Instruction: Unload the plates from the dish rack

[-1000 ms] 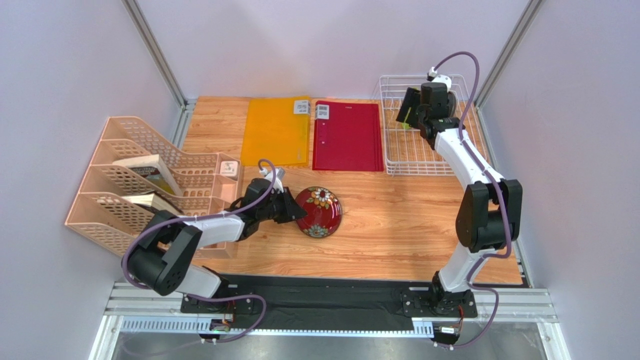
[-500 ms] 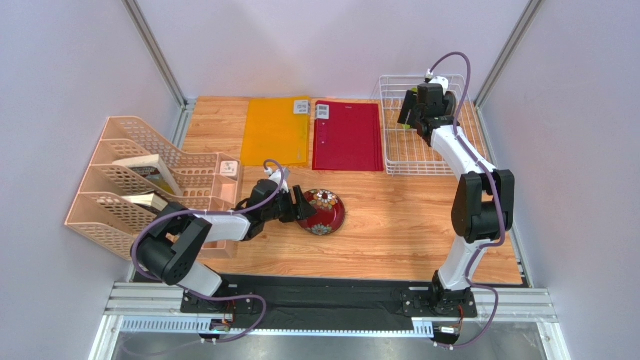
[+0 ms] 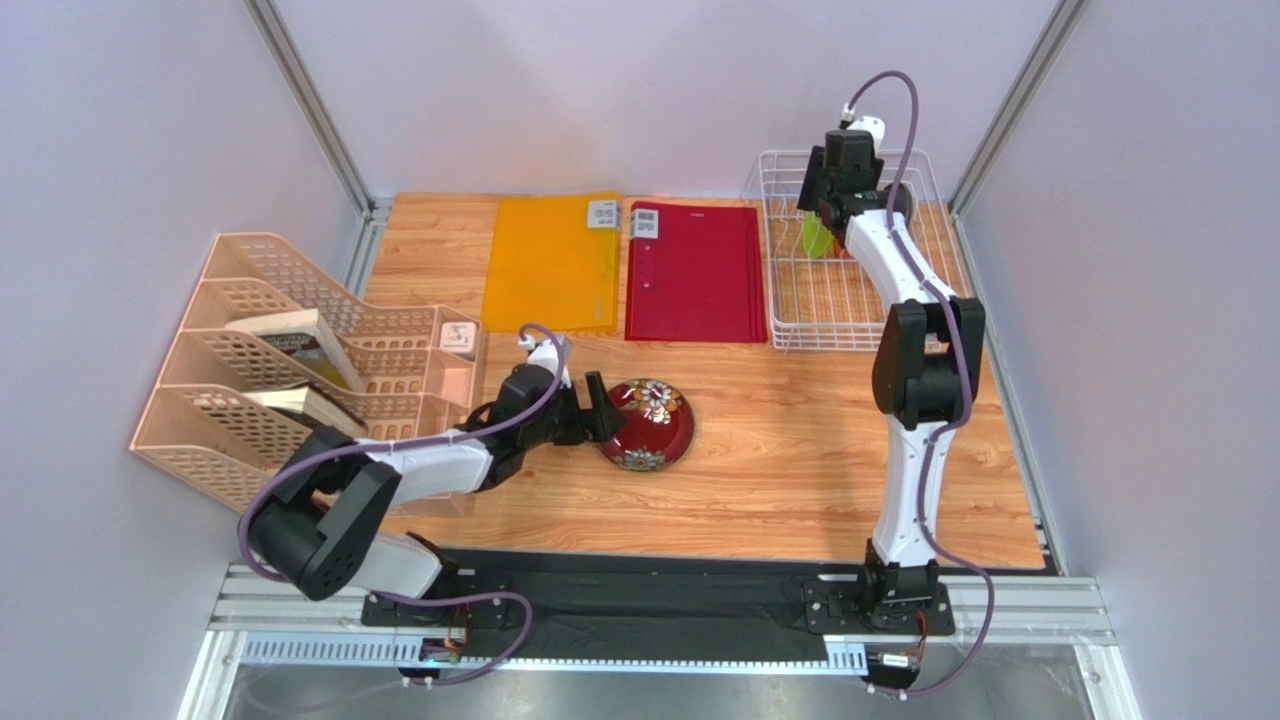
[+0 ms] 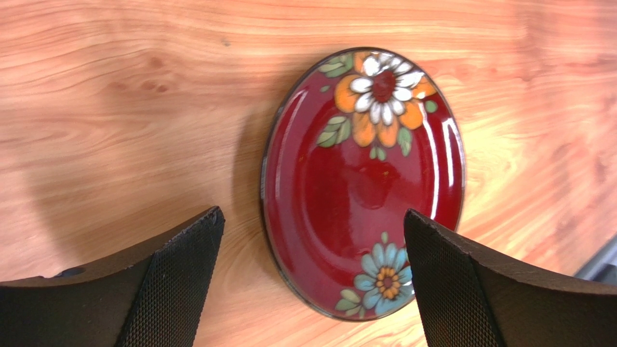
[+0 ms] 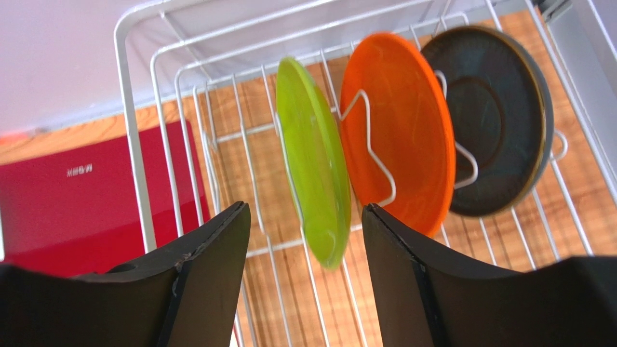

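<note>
Plates: four in all. The red floral plate lies face up on the table, out of the rack. The lime green plate, orange plate and dark grey-teal plate stand on edge in a row in the rack slots.
Dish rack: far right corner of the table, just beside the red folder.
Left gripper: my jaws are spread wide and sit low at the left side of the red floral plate. I see no contact, so it holds nothing.
Right gripper: my jaws are spread above the rack, with the lime green plate's rim lined up in the gap between the fingers. It is not yet touched.
Step in hand: by my reading, one plate is unloaded and I am reaching for the second, the lime green one. About a quarter of the task is done.
Next move: lower the right wrist until the fingers bracket the upper rim, close on it, then lift straight up along the slot.
Caution: the orange plate stands just beside it, so the far finger must slip between the two. A tilted lift could snag the wire divider.
Left arm: it should back clear of the red floral plate without nudging it.
</note>
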